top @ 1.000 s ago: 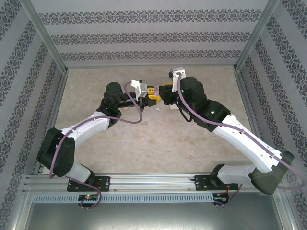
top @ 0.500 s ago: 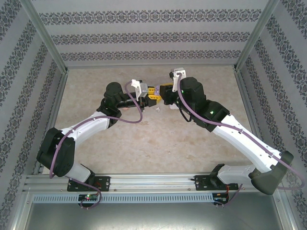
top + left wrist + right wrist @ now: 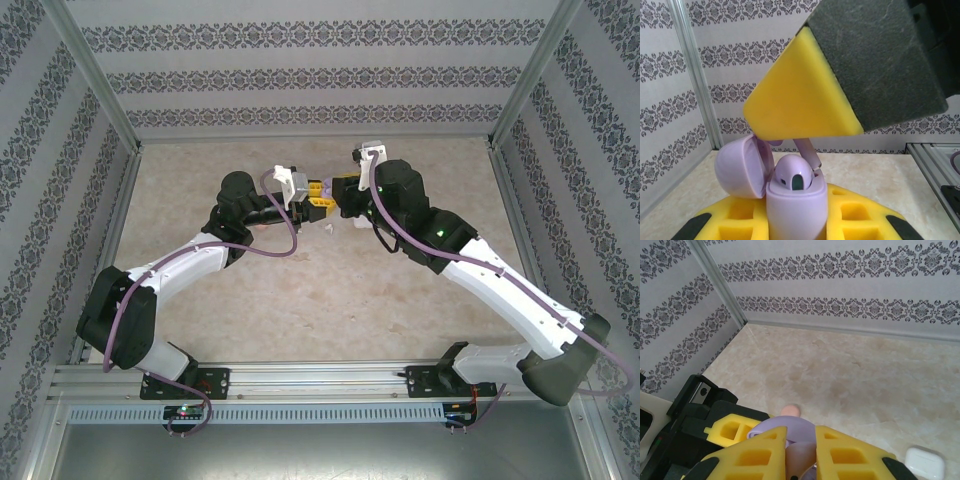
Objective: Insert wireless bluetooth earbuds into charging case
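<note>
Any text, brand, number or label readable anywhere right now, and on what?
None readable.
The purple case, the purple earbud and the white case show no print.
On the wallpaper: ornament only, no letters.

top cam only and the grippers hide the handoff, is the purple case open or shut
observer: open. The left wrist view shows the purple case upright in the left gripper with its lid swung aside.
operator: ok and is a bud going in right now
observer: the right gripper is shut on a purple earbud. Its stem angles down to the case's open mouth, beside a seated earbud. I cannot tell whether the stem is in its slot yet.
</note>
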